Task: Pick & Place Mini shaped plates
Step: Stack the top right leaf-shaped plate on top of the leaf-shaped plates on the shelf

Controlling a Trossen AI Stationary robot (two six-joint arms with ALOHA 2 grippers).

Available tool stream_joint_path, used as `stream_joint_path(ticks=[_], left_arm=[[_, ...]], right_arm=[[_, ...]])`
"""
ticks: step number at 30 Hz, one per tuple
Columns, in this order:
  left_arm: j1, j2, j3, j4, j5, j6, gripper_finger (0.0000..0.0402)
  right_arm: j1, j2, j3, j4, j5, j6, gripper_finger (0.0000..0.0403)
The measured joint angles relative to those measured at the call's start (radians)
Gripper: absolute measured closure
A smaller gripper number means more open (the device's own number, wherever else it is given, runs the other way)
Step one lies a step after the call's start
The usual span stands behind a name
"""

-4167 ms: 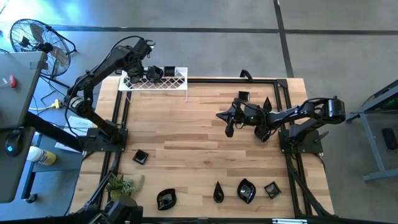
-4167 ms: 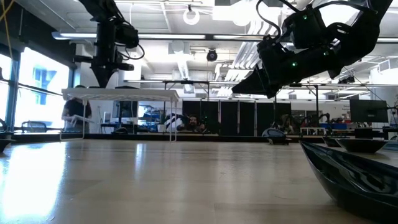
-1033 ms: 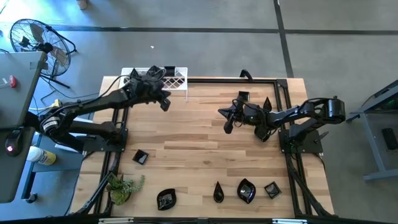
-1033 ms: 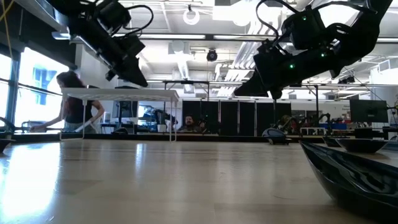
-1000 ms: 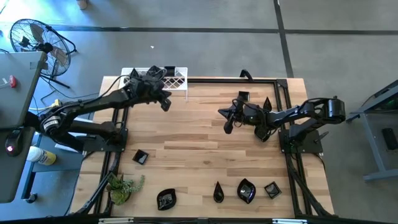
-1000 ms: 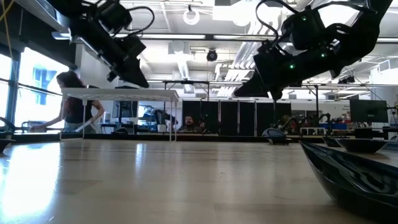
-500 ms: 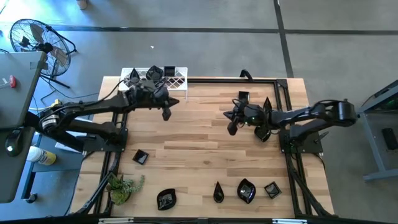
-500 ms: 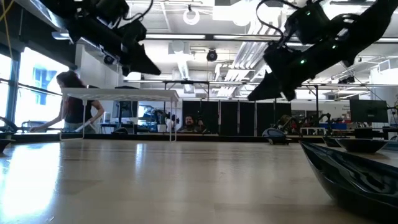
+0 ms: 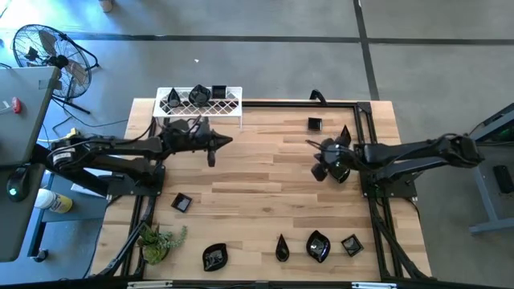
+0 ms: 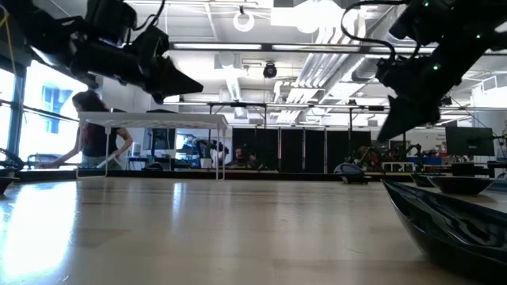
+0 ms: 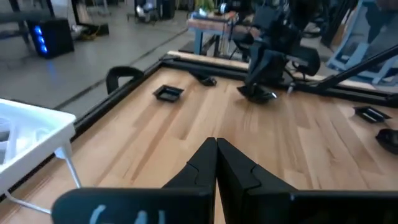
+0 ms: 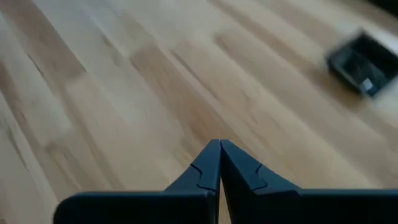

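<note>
- The mini shaped plates, glossy and black, are scattered over the bench (image 9: 265, 185): a square plate (image 9: 314, 124) near the far edge, a row of four along the near edge, among them a leaf-shaped plate (image 9: 214, 256) and a teardrop plate (image 9: 282, 248), and a small square plate (image 9: 181, 201) by the left edge.
- Three more dark plates are seen on the white lattice rack (image 9: 198, 103) at the far left corner.
- The left hand (image 9: 217, 146) is held over the bench just in front of the rack; in the left wrist view its fingers (image 11: 214, 163) are pressed together on nothing.
- The right hand (image 9: 320, 167) hovers toward the right edge; the right wrist view shows its fingers (image 12: 219, 163) together and empty, above pale wood grain, with a blurred square plate beyond.
- The low view alone shows a person (image 10: 97, 134) behind the bench.
- A small green plant (image 9: 159, 238) sits at the near left corner.
</note>
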Motion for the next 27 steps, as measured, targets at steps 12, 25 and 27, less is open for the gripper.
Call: stream_joint_path(ticks=[12,25,27], left_arm=[[0.0,-0.005,-0.122,0.158,0.005,0.042,0.0401],[0.0,-0.005,-0.122,0.155,0.002,0.094,0.0401],[0.0,-0.004,-0.122,0.153,0.002,0.094,0.0401]], right_arm=[[0.069,0.017,0.119,-0.397,-0.16,0.287,0.0301],[0.131,0.19,0.105,-0.486,-0.16,0.479,0.0274],[0.131,0.209,0.105,-0.487,-0.147,0.479,0.0274]])
